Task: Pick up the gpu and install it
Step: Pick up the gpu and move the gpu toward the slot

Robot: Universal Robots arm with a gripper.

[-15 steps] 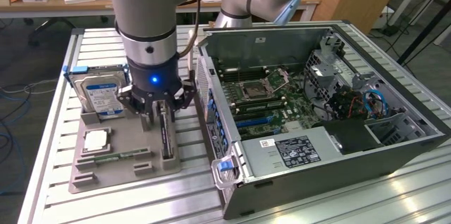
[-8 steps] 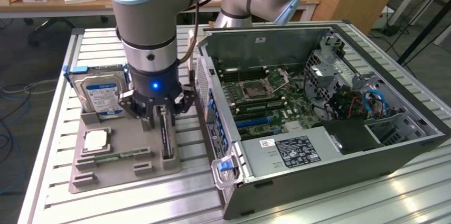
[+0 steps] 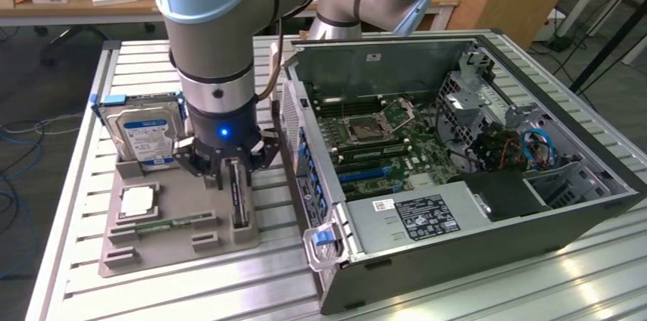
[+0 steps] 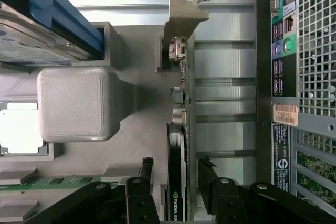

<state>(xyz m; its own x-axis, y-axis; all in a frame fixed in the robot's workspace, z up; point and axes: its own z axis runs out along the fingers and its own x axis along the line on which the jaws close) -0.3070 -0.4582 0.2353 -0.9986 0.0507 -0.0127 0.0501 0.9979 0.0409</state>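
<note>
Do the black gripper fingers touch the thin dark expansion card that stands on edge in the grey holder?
Apart. In the wrist view the open gripper straddles the thin dark gpu card, and a gap shows between the card and each black finger.

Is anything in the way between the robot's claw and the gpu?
Nothing visible. The gripper is open right over the gpu, which stands on edge in the grey holder. Its fingers sit one on each side of the card, with a bare gap between.
</note>
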